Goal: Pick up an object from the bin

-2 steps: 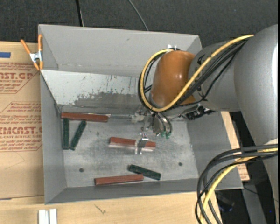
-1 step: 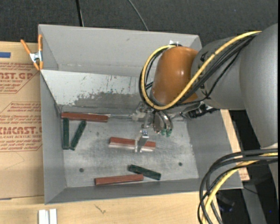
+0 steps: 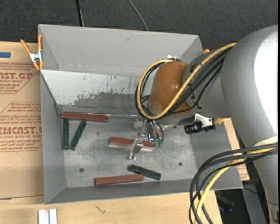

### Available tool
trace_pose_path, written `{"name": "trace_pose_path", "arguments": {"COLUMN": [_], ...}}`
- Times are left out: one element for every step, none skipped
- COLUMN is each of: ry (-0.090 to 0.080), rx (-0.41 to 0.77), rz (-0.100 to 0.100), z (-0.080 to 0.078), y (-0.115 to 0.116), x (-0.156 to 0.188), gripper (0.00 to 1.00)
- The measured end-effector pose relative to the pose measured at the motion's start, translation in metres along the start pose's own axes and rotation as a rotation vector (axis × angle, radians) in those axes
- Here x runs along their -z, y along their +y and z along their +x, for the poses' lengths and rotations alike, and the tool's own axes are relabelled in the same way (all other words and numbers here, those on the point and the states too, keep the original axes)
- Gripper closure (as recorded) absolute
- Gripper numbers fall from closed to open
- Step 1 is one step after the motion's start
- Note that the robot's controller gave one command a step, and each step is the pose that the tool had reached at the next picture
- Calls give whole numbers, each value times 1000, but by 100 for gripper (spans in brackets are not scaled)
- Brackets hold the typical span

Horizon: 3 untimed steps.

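Reddish-brown flat bar [image 3: 122, 142] lies central in scuffed bin [image 3: 102, 48].

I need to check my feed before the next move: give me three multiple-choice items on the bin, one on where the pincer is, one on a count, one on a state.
1. The pincer is over:
A) the back wall
B) the middle red-brown bar
C) the front left corner

2. Red-brown bars in the bin:
A) one
B) three
C) five

3. The green bar near the front:
A) stands on end
B) hangs from the pincer
C) lies flat

Key:
1 B, it sits right above that bar.
2 B, the back-left bar, the middle one and the front bar.
3 C, it rests on the floor, apart from the pincer.
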State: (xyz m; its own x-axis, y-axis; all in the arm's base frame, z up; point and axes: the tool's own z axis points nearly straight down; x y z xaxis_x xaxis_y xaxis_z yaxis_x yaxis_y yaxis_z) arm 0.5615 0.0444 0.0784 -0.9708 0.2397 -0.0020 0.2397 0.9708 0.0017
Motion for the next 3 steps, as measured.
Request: {"name": "trace_pose_path", "arguments": {"ry": [-16,-16,-12], "rx": [4,4,4], "rz": [-1,-1,1], "z": [5,5,6], "y": [16,16,16], "x": [-1,-1,2], "gripper": [100,100,100]}}
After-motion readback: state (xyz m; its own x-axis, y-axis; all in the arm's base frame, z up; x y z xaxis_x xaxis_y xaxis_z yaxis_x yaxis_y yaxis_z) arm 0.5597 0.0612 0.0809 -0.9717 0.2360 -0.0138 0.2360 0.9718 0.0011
